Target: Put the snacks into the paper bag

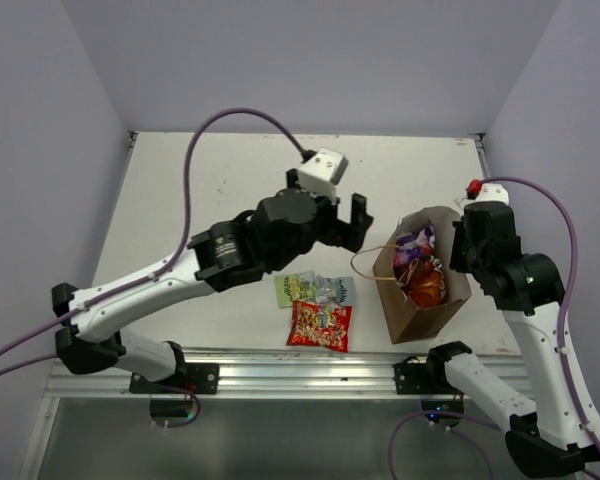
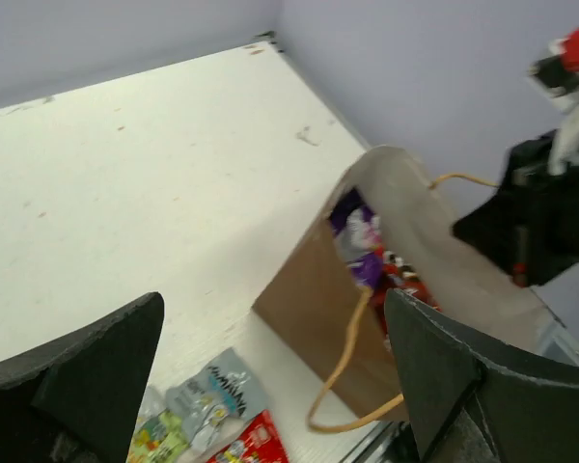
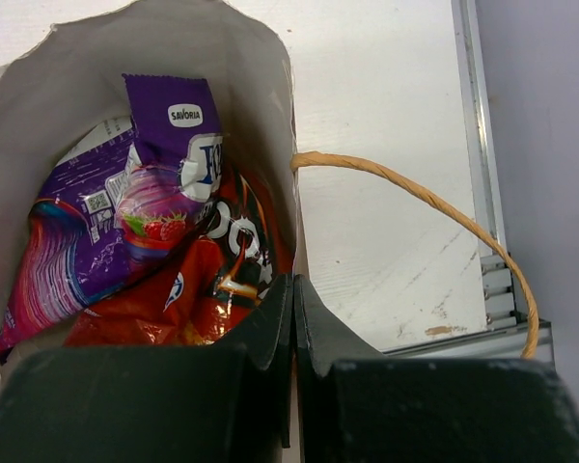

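The brown paper bag (image 1: 412, 308) stands open at the front right, with the purple packet (image 1: 415, 243) and the red Doritos bag (image 1: 427, 285) inside. My right gripper (image 3: 292, 289) is shut on the bag's right wall (image 3: 288, 145); the purple packet (image 3: 125, 222) and Doritos (image 3: 198, 294) show just beyond it. My left gripper (image 1: 345, 225) is open and empty, above the table left of the bag (image 2: 314, 289). The green (image 1: 294, 290), pale blue-white (image 1: 337, 290) and red-orange printed (image 1: 320, 326) packets lie on the table. The red multicoloured candy is the red-orange one.
The bag's tan loop handles hang out to the left (image 1: 365, 262) and on the right side (image 3: 434, 203). The table's front metal rail (image 1: 280, 375) runs just below the packets. Lilac walls enclose the table on three sides.
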`<state>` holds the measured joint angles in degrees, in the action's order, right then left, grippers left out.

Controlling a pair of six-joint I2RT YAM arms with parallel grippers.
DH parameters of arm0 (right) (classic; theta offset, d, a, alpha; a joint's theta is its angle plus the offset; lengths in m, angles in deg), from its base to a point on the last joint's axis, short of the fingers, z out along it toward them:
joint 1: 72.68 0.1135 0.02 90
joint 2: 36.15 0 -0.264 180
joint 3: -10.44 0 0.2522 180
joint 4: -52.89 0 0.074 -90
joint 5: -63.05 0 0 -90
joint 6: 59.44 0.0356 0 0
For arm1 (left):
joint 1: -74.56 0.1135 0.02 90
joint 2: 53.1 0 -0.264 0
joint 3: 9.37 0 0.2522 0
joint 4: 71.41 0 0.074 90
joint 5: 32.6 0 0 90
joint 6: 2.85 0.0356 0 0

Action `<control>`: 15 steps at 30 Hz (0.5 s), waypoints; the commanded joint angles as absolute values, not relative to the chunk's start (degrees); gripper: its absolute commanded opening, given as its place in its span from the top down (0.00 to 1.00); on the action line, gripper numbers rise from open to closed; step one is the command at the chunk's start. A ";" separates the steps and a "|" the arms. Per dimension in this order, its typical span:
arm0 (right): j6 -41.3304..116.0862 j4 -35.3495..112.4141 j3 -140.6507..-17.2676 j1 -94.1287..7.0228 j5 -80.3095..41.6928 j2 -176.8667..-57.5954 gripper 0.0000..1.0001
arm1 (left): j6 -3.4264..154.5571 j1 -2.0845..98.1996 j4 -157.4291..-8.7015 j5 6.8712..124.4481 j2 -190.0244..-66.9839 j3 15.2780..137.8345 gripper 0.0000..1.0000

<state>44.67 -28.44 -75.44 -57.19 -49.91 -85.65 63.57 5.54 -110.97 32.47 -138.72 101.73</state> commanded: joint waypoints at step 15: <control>43.75 -26.70 -76.71 -56.77 -47.34 -85.55 1.00 | 48.03 11.28 -114.62 46.76 -137.21 63.19 0.00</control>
